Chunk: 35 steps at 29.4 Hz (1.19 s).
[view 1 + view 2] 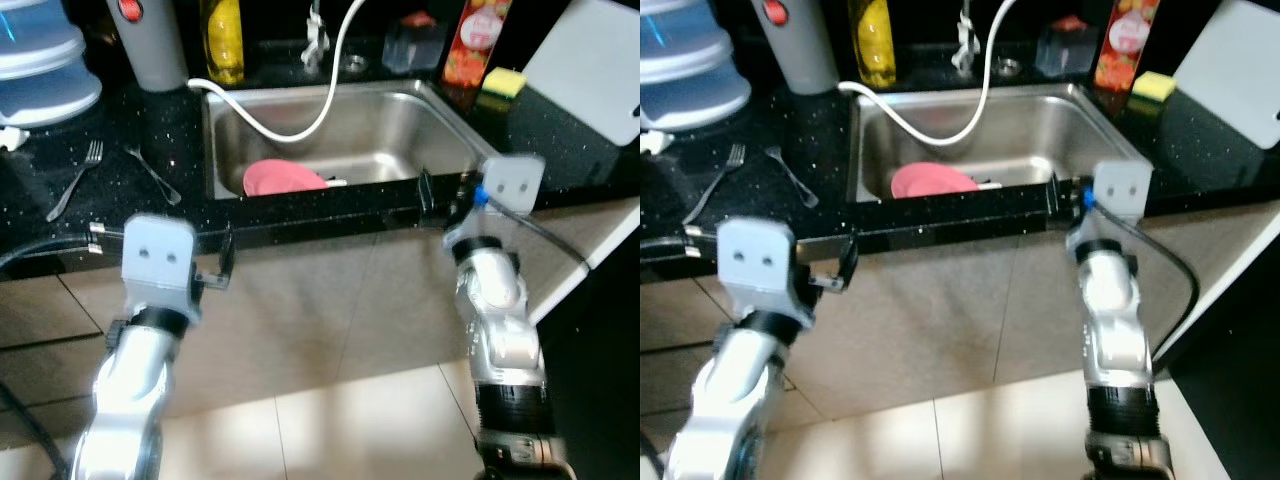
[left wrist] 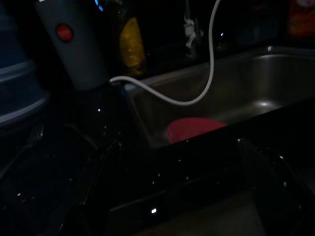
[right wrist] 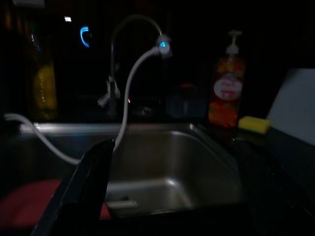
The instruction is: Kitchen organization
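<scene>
head eyes: high, looking down | wrists: low, facing forward | all share sink (image 1: 340, 140)

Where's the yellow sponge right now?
The yellow sponge sits on the black counter on the robot's right of the sink, between the orange soap bottle and the white cutting board.

pink plate (image 1: 283, 178) — lying in sink (image 1: 440, 120) | fork and spoon — on counter
</scene>
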Available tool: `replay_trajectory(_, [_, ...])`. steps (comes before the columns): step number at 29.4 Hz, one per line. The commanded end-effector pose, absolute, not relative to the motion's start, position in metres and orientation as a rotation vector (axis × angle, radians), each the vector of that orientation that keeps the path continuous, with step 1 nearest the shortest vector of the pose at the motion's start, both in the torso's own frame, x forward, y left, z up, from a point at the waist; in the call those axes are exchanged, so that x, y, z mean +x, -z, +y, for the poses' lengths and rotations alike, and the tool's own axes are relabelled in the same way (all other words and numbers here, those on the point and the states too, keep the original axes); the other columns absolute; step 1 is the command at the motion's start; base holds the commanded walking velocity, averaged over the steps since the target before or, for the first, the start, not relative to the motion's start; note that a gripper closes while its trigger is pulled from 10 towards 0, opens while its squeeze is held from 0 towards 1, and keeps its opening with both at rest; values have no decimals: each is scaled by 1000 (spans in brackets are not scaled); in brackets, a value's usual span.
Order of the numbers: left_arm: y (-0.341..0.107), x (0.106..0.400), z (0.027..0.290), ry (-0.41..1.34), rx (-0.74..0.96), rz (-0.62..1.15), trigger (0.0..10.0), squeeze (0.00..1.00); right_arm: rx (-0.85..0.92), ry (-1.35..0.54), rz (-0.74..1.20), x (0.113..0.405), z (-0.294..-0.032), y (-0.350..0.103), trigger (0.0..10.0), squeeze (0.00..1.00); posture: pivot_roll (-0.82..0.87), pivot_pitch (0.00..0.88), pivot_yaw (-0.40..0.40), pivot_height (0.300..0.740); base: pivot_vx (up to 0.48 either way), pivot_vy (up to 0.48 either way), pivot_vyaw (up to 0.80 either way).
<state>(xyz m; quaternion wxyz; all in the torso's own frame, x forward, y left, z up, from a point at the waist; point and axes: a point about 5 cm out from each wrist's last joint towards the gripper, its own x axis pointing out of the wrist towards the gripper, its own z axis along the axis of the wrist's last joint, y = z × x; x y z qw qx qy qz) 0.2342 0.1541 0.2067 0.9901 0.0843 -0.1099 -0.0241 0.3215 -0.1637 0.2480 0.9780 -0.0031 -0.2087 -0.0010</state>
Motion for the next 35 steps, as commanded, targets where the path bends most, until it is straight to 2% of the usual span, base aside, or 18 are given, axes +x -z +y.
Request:
replay_trajectory(1, [-210, 239, 159, 14, 155, -218, 10000, 0, 43, -60, -353, 325, -152, -243, 10000, 0, 151, 0, -15, 740, 0, 0, 0])
replay_trajectory(3, [-219, 244, 165, -29, 161, -265, 10000, 0, 52, -86, -346, 329, -141, -243, 10000, 0, 161, 0, -27, 740, 0, 0, 0])
replay_trajectory(9, [-237, 248, 170, -73, 212, -378, 10000, 0, 137, -99, -463, 334, -132, -265, 10000, 0, 152, 0, -29, 740, 0, 0, 0])
replay_trajectory(20, [-251, 252, 176, -184, 276, -443, 10000, 0, 173, -156, -497, 337, -118, -279, 10000, 0, 190, 0, -53, 740, 0, 0, 0])
replay_trajectory(24, [-258, 253, 173, -193, 193, -472, 10000, 0, 175, -165, -524, 339, -117, -288, 10000, 0, 158, 0, -53, 740, 0, 0, 0])
replay_trajectory(35, [-257, 261, 172, -196, 223, -474, 10000, 0, 191, -161, -503, 342, -114, -280, 10000, 0, 177, 0, -48, 740, 290, 0, 0])
